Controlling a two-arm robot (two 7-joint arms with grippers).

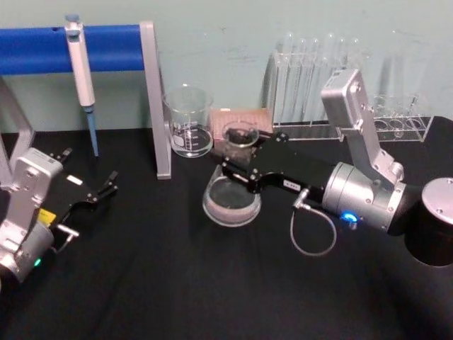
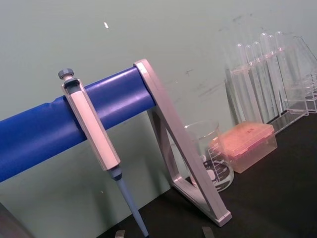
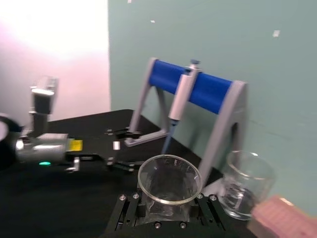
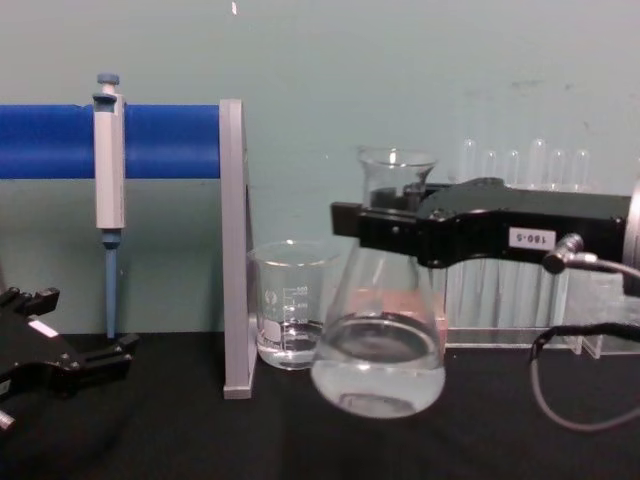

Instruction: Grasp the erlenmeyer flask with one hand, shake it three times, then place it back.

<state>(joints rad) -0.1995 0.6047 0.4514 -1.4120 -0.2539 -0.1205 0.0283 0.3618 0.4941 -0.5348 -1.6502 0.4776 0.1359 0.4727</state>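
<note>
- Glass sets the terms: the flask [image 4: 380,365] is rigid, smooth and breakable, so it can slip in a loose grip and crack under a hard squeeze or a knock.
- It holds only a little clear liquid, pooled low in the wide base, so it looks light. The liquid will slosh when shaken, though the narrow neck should keep it in.
- The neck under the flared rim is the right place to hold, since the rim stops a downward slide. The right gripper [image 4: 392,226] has its fingers closed on the neck there.
- The flask hangs slightly tilted in front of the beaker [image 4: 290,318], and its base seems to be well off the table [image 1: 177,283].
- Space behind is tight: the beaker, a pink box [image 1: 244,115] and the tubes [image 1: 311,71] stand near, so short shakes are the safer choice.
- The stand [image 4: 232,250] and its hanging pipette [image 4: 108,160] close off the robot's left.
- Toward the robot the table is open, giving room to shake and to set the flask down flat.
- The left gripper [image 1: 90,170] rests far to the left with its fingers apart, out of the way.
</note>
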